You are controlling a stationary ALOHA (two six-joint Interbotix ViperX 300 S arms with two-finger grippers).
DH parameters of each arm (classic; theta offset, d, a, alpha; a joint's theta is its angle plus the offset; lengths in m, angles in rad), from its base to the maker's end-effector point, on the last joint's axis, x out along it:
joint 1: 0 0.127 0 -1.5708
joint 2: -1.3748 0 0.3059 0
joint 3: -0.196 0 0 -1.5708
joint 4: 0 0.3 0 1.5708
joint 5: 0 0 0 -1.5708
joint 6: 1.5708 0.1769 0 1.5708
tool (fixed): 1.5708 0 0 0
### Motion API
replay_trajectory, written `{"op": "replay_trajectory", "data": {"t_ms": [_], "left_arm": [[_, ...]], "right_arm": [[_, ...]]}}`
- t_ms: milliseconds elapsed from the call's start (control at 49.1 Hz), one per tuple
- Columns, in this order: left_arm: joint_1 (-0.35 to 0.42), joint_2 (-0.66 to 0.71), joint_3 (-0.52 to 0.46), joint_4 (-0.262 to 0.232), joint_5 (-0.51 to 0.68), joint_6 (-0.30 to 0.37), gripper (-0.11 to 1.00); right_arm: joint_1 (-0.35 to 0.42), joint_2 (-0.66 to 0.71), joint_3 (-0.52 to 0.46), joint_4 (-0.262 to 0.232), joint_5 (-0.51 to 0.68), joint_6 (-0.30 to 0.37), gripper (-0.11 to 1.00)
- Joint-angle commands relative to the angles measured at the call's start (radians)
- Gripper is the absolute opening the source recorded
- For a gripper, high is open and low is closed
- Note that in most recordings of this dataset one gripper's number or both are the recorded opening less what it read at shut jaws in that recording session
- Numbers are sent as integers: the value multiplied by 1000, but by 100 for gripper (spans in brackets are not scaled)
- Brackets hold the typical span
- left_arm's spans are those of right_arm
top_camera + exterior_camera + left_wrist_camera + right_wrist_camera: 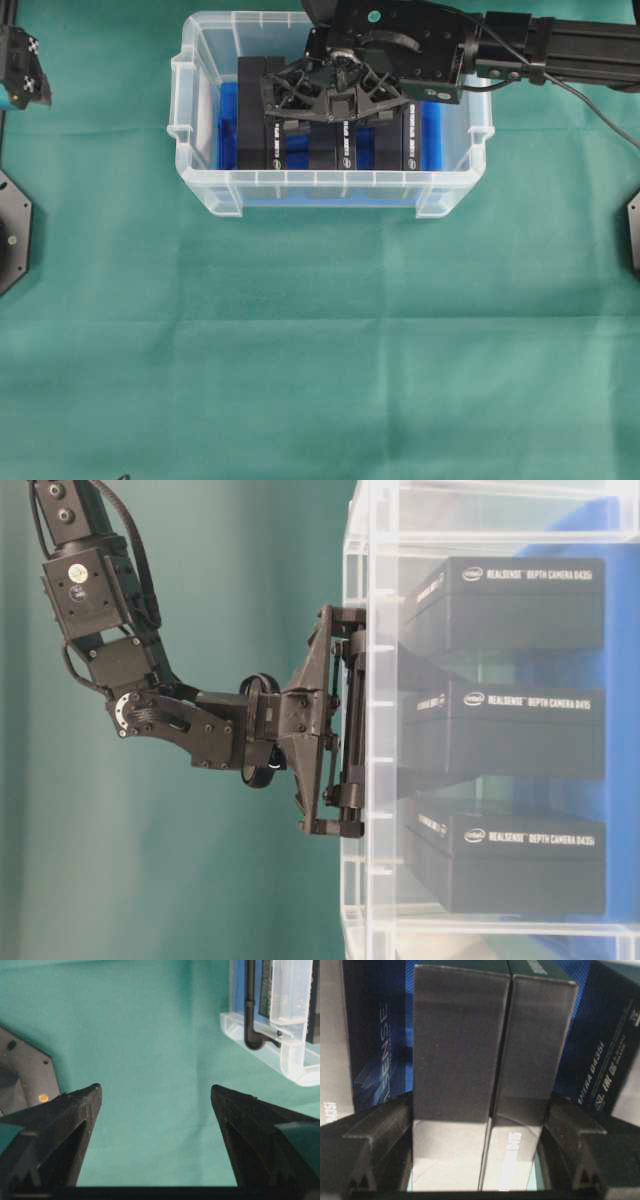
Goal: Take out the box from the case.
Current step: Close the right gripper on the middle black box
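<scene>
Right claw (pixel 332 100) is down inside the case (pixel 205 185), fingers (pixel 382 1132) straddling one black box. Left part and right part of the box are pressed together, seam running straight up the middle of the wrist view. Jaws sit partway open, a finger just beside each outer face; can't tell whether the pads are actually touching, so no confirmed grip.

Around the box: more black boxes close on both sides in the right wrist view, printed faces angled toward the camera, blue cloth (pixel 228 120) showing behind and between them. Tight packing, little free space next to the fingers.

Box count: table-level view shows three labelled ones through the clear wall (pixel 505 605), (pixel 505 730), (pixel 510 855). The right arm (pixel 560 50) covers part of the row from overhead, so total is uncertain.

Case sits at the far middle of the green worktop (pixel 320 350), rim up.

Left claw (pixel 155 1097) is wide open, holding nothing, over bare green cloth well apart from the case; case corner shows at the upper right of its view.
</scene>
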Motion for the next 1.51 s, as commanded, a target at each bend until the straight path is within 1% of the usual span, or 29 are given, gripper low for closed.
{"op": "replay_trajectory", "data": {"t_ms": [0, 244, 427, 651, 1140, 1486], "left_arm": [[3, 2, -12, 2, -3, 0, 90], [3, 2, -12, 3, -5, 0, 90], [3, 2, -12, 3, -5, -2, 90], [2, 0, -12, 2, -5, -2, 90], [3, 2, -14, 2, -3, 0, 90], [3, 2, -14, 2, -5, -3, 90]], "right_arm": [[5, -20, -14, 5, -2, 3, 67], [6, -21, -15, 3, -2, 17, 67], [5, -26, -57, 3, 12, 20, 67], [3, -29, -130, 3, 127, 17, 67], [9, -57, -290, 5, 311, 14, 67], [9, -72, -397, -5, 437, 14, 67]]}}
